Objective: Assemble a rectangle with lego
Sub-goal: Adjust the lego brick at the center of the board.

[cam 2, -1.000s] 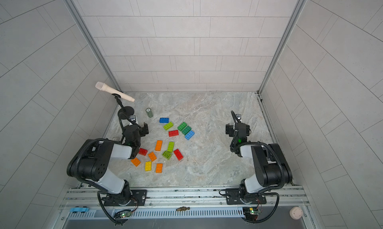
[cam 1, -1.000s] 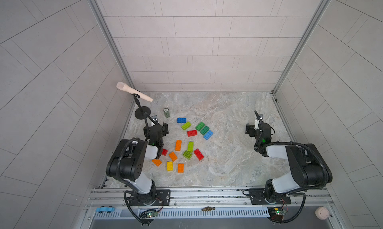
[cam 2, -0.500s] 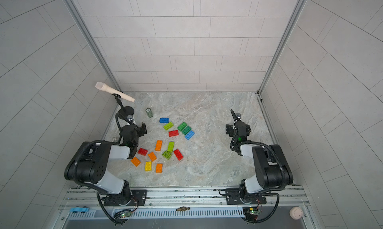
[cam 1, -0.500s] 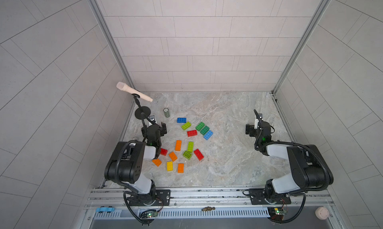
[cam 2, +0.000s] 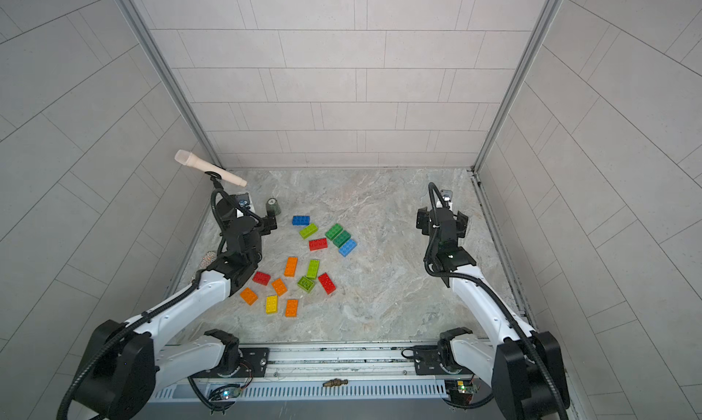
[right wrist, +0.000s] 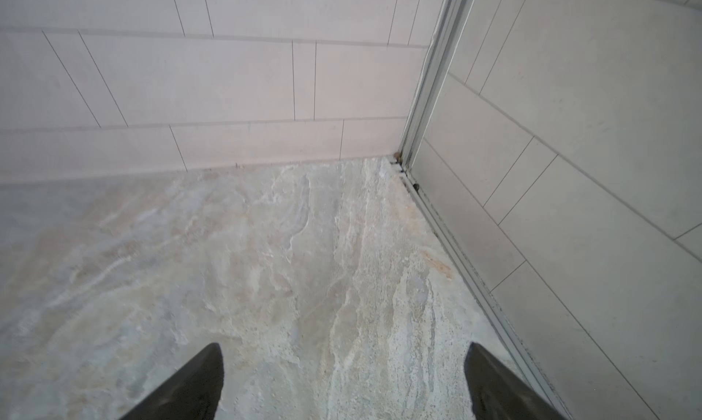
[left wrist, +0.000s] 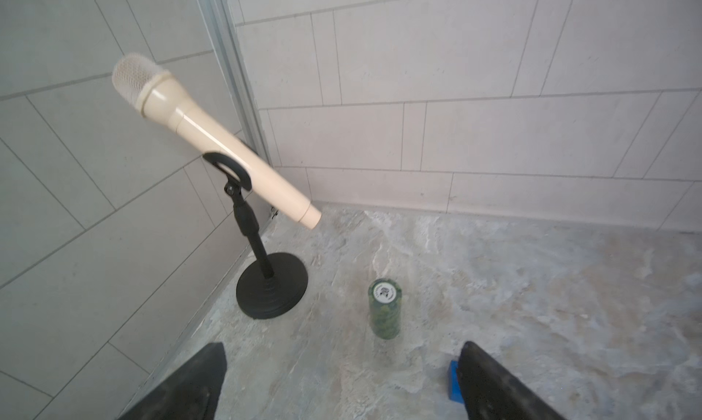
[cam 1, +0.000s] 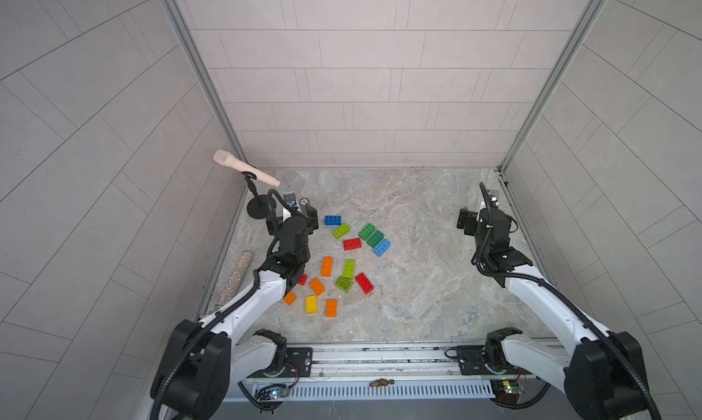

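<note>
One red brick is half covered by the left arm in a top view. In the left wrist view, a blue brick is cut off by a finger of the left claw. The small green cylinder is seen upright there, near the round foot of the microphone stand. In a top view it is mostly hidden behind the claw.

The jaws of the left claw are spread wide with nothing between them, at the far left of the bench. The right claw is spread wide too and nothing is held. It is kept near the right edge, close to the wall rail. A wide stretch of open bench is left between it and the bricks.

The bricks are all lying loose on the left half, six farther and nine nearer. Fifteen can be counted: four orange, three red, three lime, two dark green, two blue, one yellow. No rectangle is formed yet.
</note>
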